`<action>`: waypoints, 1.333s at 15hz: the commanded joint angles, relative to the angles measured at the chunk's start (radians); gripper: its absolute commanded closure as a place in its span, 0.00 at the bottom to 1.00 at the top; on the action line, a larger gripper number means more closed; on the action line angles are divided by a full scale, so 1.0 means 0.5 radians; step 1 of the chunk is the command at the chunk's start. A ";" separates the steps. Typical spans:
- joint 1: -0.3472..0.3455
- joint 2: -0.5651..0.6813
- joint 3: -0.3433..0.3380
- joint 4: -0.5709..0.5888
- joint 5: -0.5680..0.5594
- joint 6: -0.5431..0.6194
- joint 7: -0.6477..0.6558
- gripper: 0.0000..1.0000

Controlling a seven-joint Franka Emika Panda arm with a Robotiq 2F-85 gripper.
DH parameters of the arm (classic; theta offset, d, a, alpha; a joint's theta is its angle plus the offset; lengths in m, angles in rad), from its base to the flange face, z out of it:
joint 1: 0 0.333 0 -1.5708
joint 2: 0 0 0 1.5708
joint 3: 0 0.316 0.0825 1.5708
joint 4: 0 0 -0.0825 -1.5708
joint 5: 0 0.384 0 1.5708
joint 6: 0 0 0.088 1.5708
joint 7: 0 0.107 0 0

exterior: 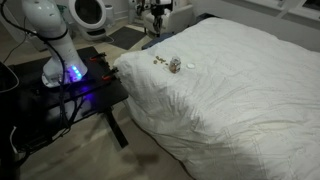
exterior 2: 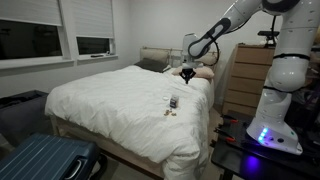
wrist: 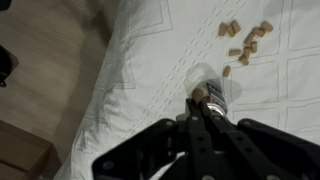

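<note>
Two fingers pressed together on a small brown piece: your gripper [wrist: 203,103] hovers above the small jar [wrist: 206,78], upright on the duvet [wrist: 150,70] below its tips, brown pieces [wrist: 245,40] scattered beyond. You seem mid-carry; a release calls for descending first, then parting the fingers.

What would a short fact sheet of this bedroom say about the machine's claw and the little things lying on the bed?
place: bed with a white duvet
gripper: shut, hangs above the duvet, apart from the jar in an exterior view
nearest thing: small jar on the duvet
beside it: small brown pieces, scattered loose on the duvet outside the jar
held: a small brown piece, pinched between the fingertips
around: blue suitcase at the foot of the bed; wooden dresser beyond it
</note>
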 commanded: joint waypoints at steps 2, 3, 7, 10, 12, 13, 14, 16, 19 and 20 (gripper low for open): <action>-0.073 0.010 -0.003 0.008 -0.143 0.100 0.062 0.99; -0.085 0.030 -0.006 0.029 -0.145 0.110 0.051 0.99; -0.118 0.112 -0.027 0.114 -0.136 0.144 0.020 0.99; -0.132 0.186 -0.053 0.199 -0.117 0.136 -0.018 0.99; -0.137 0.246 -0.070 0.267 -0.103 0.128 -0.050 0.99; -0.137 0.280 -0.079 0.301 -0.100 0.125 -0.065 0.99; -0.140 0.316 -0.084 0.340 -0.081 0.122 -0.093 0.99; -0.140 0.396 -0.097 0.425 -0.060 0.115 -0.138 0.99; -0.139 0.526 -0.108 0.560 -0.018 0.108 -0.217 0.99; -0.138 0.573 -0.111 0.607 -0.002 0.105 -0.246 0.99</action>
